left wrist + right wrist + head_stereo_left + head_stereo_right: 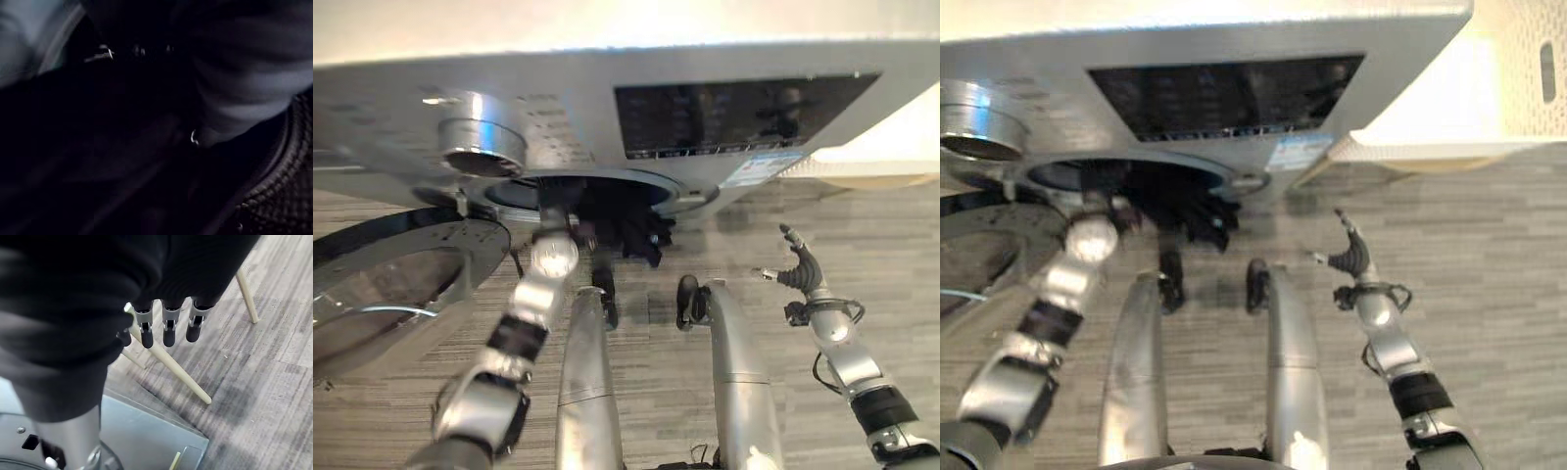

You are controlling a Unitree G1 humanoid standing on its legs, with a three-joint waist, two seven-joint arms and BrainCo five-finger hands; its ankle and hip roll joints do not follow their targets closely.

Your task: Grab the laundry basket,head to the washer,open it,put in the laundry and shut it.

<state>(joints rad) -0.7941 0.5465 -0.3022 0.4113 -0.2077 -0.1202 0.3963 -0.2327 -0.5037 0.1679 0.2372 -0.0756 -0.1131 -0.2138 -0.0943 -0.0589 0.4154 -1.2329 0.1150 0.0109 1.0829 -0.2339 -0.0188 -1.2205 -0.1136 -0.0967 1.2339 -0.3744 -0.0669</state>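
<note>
The silver washer (607, 98) stands in front of me with its round door (391, 274) swung open to the left. Dark laundry (636, 233) hangs over the lower rim of the drum opening. My left arm reaches into that opening, and the hand is hidden inside among the dark cloth; the left wrist view shows its ribbed cover (279, 196) against dark fabric. My right hand (800, 264) hovers over the floor to the right of the washer, fingers (166, 330) relaxed and holding nothing. The white perforated laundry basket (1528, 59) sits right of the washer.
A dark control panel (734, 113) and a round knob (480, 147) face up on the washer's front. Grey wood-pattern floor (881, 255) spreads to the right. Pale wooden furniture legs (168, 364) stand on the floor by the right hand.
</note>
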